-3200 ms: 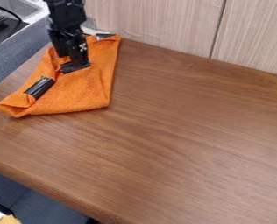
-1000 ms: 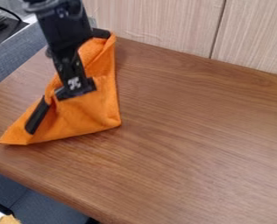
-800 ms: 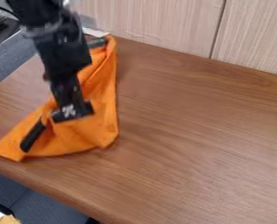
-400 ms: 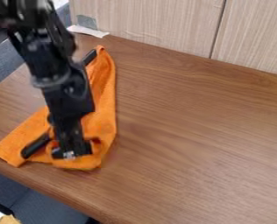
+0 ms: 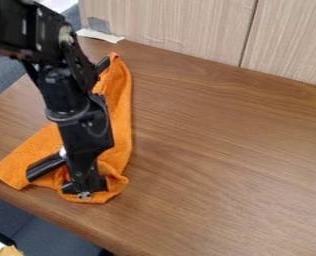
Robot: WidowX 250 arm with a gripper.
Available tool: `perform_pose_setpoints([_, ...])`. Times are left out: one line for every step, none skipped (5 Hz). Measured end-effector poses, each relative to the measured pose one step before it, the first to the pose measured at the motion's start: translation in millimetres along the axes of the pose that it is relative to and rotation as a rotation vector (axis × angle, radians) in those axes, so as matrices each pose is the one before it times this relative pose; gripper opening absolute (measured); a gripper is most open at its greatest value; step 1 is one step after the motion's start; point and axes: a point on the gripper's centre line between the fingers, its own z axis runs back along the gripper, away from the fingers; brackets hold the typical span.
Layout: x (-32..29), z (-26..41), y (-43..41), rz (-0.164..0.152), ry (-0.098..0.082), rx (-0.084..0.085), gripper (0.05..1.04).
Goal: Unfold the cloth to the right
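The gripper (image 5: 85, 192) hangs low over the near end of the orange cloth (image 5: 121, 117), close to the front edge of the table, at left. The cloth bunches around its tip. From there the cloth runs in a narrow, folded band up toward the wall, and a flat corner spreads to the left. A black bar (image 5: 39, 170) lies on the cloth left of the gripper, and another dark bar (image 5: 103, 65) shows at the cloth's far end. The arm hides much of the cloth's middle.
The brown wooden table (image 5: 227, 165) extends to the right of the cloth. A pale panelled wall (image 5: 181, 30) borders it at the back, with a white strip (image 5: 100, 35) at its foot. The table's front edge runs just below the gripper.
The gripper has moved down the view, toward the table's front edge. The cloth has shifted the same way, growing longer and narrower, with its near end bunching at the gripper.
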Motion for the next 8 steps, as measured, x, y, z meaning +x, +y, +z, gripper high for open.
perform_pose_setpoints([0.93, -1.18, -1.83, -0.0147, 0.018, 0.0019, 0.219])
perform_pose_setpoints([-2.34, 3.54, -3.08, 0.0256, -0.0034, -0.0196, 0.482])
perform_pose_setpoints([3.43, 15.41, -2.41, 0.0085, -0.0388, 0.0146, 0.792])
perform_pose_setpoints([6.38, 23.72, -5.69, -0.0002, -0.0562, 0.0231, 0.999])
perform_pose_setpoints([8.43, 30.3, -1.15, 0.0069, -0.0702, 0.0141, 1.002])
perform_pose_setpoints([5.09, 22.67, 1.94, 0.0095, -0.0478, 0.0059, 0.999])
perform_pose_setpoints([4.43, 12.14, 1.28, -0.0093, -0.0189, -0.0055, 0.999])
perform_pose_setpoints([0.18, 0.3, -1.13, -0.0045, 0.001, -0.0068, 0.999])
